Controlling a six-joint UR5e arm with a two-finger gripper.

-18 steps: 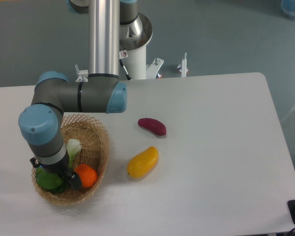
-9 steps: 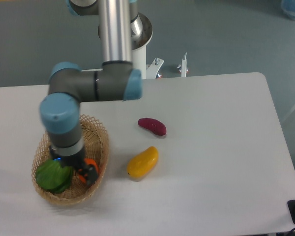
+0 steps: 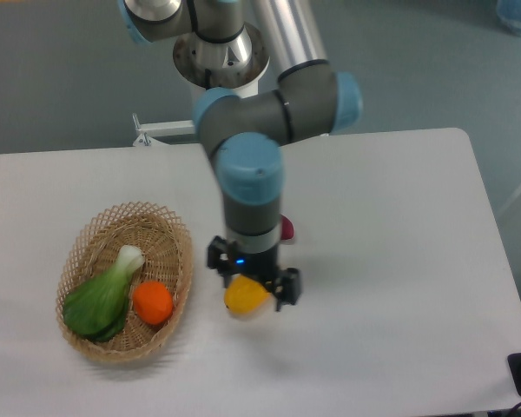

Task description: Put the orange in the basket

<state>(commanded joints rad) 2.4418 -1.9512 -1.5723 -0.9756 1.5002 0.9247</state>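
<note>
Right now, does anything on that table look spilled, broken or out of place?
Nothing stands out. The orange lies inside the basket beside a leafy green vegetable, nothing spilled. The gripper hangs over the yellow fruit, hiding most of a dark red one behind the arm.

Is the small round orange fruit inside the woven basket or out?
Inside: the orange lies within the wicker basket's rim.

The small, round orange (image 3: 153,302) sits inside the basket (image 3: 175,252). Both lie well left of the end effector (image 3: 253,280). The oval wicker basket rests flat.
</note>
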